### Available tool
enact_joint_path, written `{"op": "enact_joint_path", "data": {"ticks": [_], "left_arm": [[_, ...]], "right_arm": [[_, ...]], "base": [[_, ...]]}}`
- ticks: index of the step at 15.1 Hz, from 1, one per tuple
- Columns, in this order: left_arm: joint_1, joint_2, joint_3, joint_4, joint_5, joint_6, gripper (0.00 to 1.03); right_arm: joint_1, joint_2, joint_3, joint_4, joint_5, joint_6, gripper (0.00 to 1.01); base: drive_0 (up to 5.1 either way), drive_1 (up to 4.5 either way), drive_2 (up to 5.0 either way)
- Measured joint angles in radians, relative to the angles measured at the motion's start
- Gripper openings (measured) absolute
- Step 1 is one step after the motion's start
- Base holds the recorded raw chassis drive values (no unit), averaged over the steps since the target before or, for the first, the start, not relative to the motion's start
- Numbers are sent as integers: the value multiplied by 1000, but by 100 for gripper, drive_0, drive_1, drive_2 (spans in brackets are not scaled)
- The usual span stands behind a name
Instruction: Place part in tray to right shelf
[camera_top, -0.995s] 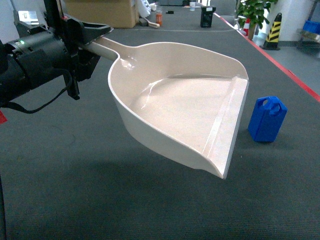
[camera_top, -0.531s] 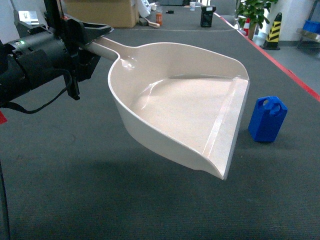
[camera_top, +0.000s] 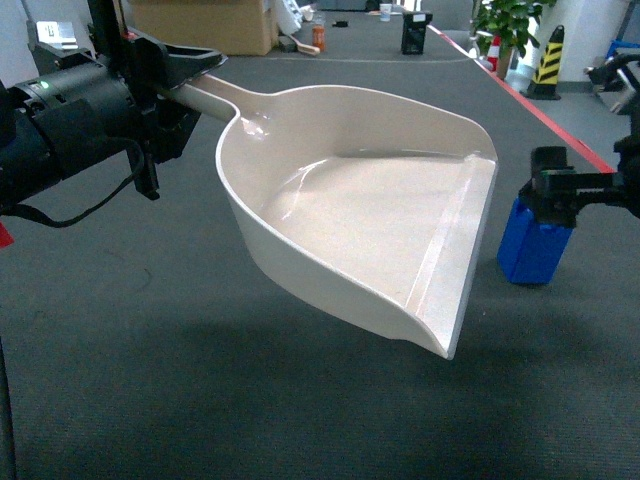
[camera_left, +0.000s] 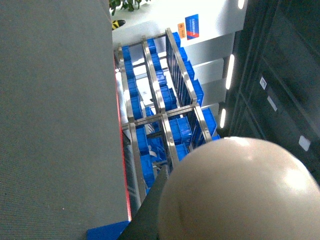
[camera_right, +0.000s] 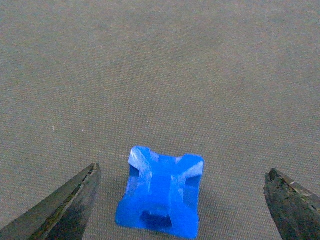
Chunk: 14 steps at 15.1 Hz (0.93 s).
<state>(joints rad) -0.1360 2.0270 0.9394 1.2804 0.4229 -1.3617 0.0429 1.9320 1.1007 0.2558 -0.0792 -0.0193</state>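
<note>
The left pincer (camera_top: 185, 75) sits at ten o'clock in the head view, clamped on the long handle of the tray (camera_top: 340, 215), which it holds above the grey carpeted floor (camera_top: 150, 380) with a shadow beneath. The tray's flat front lip points toward four o'clock, tilted slightly down, and its bowl holds nothing visible.

The blue part (camera_top: 532, 250) stands upright on the floor at three o'clock, just beside the tray's front lip but not touching it. The right pincer (camera_top: 562, 190) comes in from the right edge and hangs directly over the top of the part, hiding its upper end in the head view. In the right wrist view the part (camera_right: 161, 192) lies between the two dark fingers (camera_right: 60, 207), which are spread wide apart with clear carpet on either side; nothing is gripped.

The left wrist view shows the rounded end of the tray handle (camera_left: 240, 192) filling the five o'clock corner, and beyond the floor a steel shelf (camera_left: 165, 115) loaded with blue crates (camera_left: 185, 127).

At eleven o'clock in the head view stands a cardboard box (camera_top: 205, 25), and at one o'clock a potted plant (camera_top: 510, 25).
</note>
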Motion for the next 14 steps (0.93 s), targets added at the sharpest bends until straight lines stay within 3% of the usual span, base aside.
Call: {"op": "enact_joint_path", "data": {"ticks": [3,4,7,8,9,12,14], "left_arm": [[0,0,0,0,-5,4,14],[1,0,0,0,-6,6,14],[1,0,0,0,-3,3,14],[1,0,0,0,-3,3,14],[1,0,0,0,-3,3,14],[1,0,0,0,-2,3,14],[1,0,0,0,-3,3,14]], "right_arm": [[32,135,177,-91,36,34,98],[38,162,191,-100,51,46,93],[42,183,155,-50,98,79,54],[42,138,100,-39,97,86,48],[42,55,14,-29,101,84,48],[76,-278,-114,-31,34,75,48],[158,-410,-86,31,-51,133,48]], "base": [[0,0,0],[0,0,0],[0,0,0],[0,0,0],[0,0,0],[0,0,0],[0,0,0]]}}
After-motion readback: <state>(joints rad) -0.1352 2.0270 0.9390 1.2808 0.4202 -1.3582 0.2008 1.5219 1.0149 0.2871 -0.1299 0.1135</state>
